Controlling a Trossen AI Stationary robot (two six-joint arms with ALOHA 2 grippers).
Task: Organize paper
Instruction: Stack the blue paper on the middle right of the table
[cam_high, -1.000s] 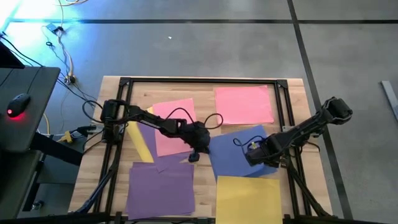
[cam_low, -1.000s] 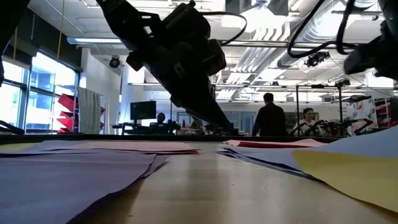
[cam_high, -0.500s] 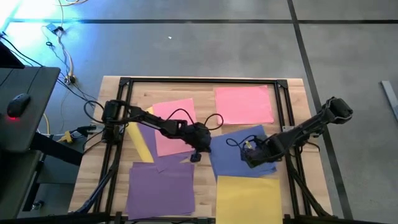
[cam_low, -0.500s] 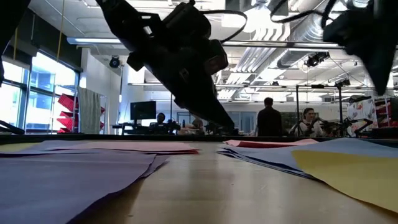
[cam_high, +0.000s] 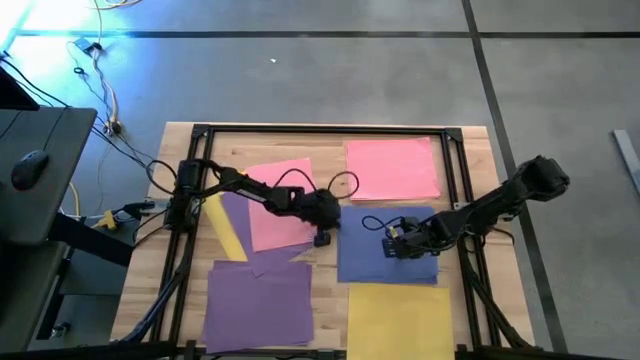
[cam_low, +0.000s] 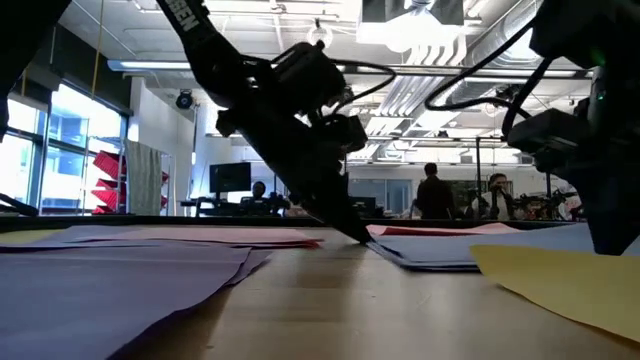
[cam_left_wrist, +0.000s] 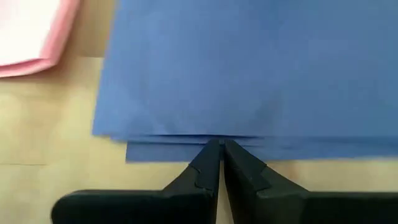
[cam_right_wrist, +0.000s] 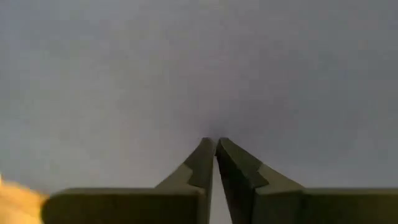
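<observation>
- Since the high view takes in the whole tabletop, it's the best for the step in hand: squaring up the blue sheets. They sit right of centre, with pink sheets beyond, a yellow sheet in front and purple sheets front-left. The left gripper is at the blue stack's left edge and the right gripper is on top of it.
- Low view: you get the left arm slanting down to the tip by the paper edge, plus people in the room behind. It can't show how the sheets line up, though.
- Left wrist view: fingers pressed together, tips touching the blue edge, and the blue sheets are visibly staggered. No other view shows that.
- Right wrist view: fingers closed too, holding nothing, pointing down at the paper surface.
- My guess is the next move needs a gentle sideways nudge while the right tip pins the stack.
</observation>
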